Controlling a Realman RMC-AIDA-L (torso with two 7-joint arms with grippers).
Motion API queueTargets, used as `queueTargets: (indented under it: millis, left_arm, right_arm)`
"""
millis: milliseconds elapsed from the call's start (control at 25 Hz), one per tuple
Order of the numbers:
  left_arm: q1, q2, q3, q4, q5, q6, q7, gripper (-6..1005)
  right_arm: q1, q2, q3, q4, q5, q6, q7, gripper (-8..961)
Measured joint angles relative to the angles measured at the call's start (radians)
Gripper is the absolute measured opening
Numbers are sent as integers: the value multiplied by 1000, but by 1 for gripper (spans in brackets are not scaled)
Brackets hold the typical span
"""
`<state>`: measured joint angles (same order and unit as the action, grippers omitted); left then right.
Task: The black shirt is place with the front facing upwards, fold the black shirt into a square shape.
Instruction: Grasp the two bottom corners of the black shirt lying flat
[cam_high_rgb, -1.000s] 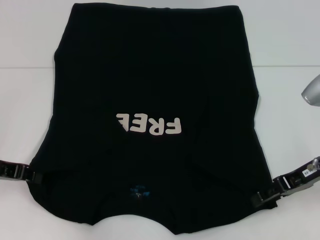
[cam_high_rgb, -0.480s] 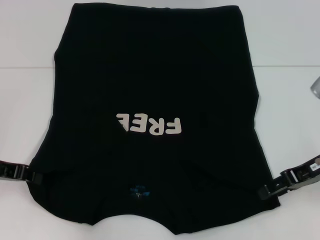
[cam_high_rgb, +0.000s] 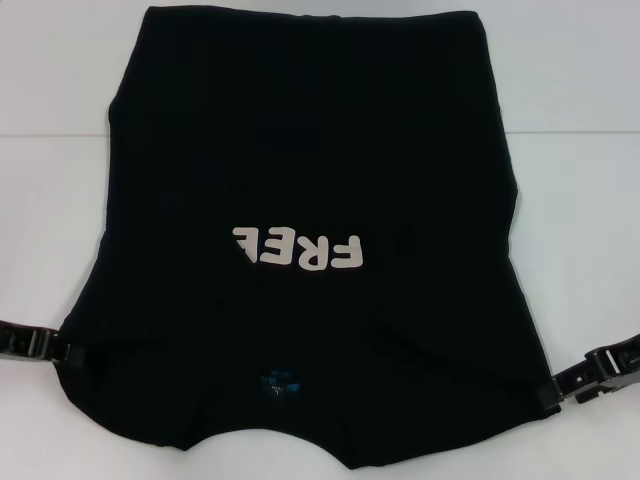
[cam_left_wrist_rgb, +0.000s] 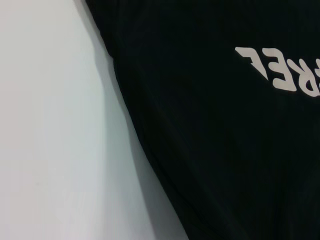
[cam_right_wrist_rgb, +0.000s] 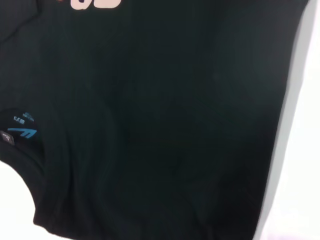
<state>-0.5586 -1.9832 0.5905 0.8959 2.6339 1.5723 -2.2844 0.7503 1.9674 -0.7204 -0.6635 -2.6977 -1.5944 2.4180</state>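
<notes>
Head view first: the left gripper (cam_high_rgb: 68, 352) sits low at the shirt's (cam_high_rgb: 300, 150) left near corner, its black tip touching the cloth edge, and whether those fingers are apart or pinching I can't tell, black on black. Across the table (cam_high_rgb: 580, 200), the right gripper (cam_high_rgb: 572, 383) sits at the shirt's right near corner, tip just at the hem of the fabric, and again its fingers merge with the dark cloth, so no call on open or closed.

Out from the grippers now: the shirt lies flat and face up, filling the middle of the white table, collar end toward the near edge and the bottom hem at the far edge. White letters (cam_high_rgb: 298, 249) read upside down from here, showing "FREE". Just nearer than them sits the small blue neck label (cam_high_rgb: 277, 382), inside the collar. Both sides already look folded in, so the outline is a tall block, narrower at the far end and flaring toward the near corners.

Left wrist view shows the cloth's left edge (cam_left_wrist_rgb: 135, 125) running diagonally against bare table (cam_left_wrist_rgb: 50, 125), letters (cam_left_wrist_rgb: 285, 75) beyond. Right wrist view shows the collar curve, the blue label (cam_right_wrist_rgb: 22, 131) and a strip of white table (cam_right_wrist_rgb: 300, 150) along the shirt's side.
</notes>
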Motion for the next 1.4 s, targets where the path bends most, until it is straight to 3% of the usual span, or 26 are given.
queueTargets:
  millis: [1400]
  left_arm:
    - [-1,2,0,0,0,0,-1,34]
  right_arm:
    - [24,28,-13,19,1,-2,-11,641]
